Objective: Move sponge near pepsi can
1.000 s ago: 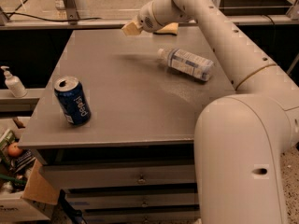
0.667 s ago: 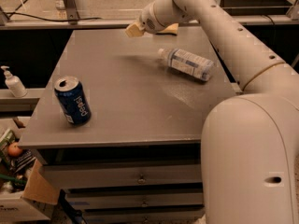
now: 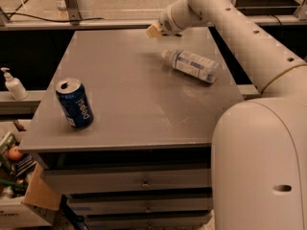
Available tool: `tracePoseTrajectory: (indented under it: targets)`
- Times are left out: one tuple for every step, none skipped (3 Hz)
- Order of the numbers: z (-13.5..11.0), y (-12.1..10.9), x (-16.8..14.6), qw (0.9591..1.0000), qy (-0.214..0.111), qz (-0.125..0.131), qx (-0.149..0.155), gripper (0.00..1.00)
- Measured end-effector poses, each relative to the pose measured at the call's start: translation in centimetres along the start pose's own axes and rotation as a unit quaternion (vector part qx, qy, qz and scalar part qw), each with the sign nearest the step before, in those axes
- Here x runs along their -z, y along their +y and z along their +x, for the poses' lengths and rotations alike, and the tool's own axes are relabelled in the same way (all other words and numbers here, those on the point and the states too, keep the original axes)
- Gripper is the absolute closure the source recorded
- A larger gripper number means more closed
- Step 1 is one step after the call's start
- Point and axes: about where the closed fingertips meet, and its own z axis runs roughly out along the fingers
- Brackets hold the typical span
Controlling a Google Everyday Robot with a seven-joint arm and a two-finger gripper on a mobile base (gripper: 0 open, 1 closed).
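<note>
camera view: the gripper (image 3: 155,30) hangs over the far edge of the tabletop (image 3: 129,104), just beyond the capped end of a water bottle (image 3: 192,65) that lies on its side. the gripper's tip shows pale yellow. that is part of the gripper itself, and the sponge lies at the far edge, mostly hidden behind the gripper. i cannot tell whether the jaws are open or closed, or whether they hold anything. the pepsi can (image 3: 75,103) stands upright near the front left corner, well apart from the gripper, with bare tabletop between them.

as a foam pad, the sponge should be very light and soft. it would probably squash under pressure, carry little risk of damage, and be unlikely to slip. the pinched waist looks like the best place to take hold, with a gentle squeeze across its narrow width.

the arm (image 3: 240,28) rises from the bulky white base at the lower right and runs up along the right side of the tabletop. it bends at the top and turns its wrist leftward and slightly down toward the far edge.
</note>
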Motion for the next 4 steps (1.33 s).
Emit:
tracePoseTrajectory:
  targets:
    - [1.5, -3.1, 0.7, 0.9988, 0.004, 0.037, -0.033, 0.13]
    - [2.3, -5.6, 1.2, 0.9961, 0.007, 0.067, -0.057, 0.00]
    - [3.0, -7.8, 1.6, 0.9926, 0.009, 0.092, -0.079, 0.00]
    - [3.0, -7.8, 1.6, 0.9926, 0.009, 0.092, -0.079, 0.00]
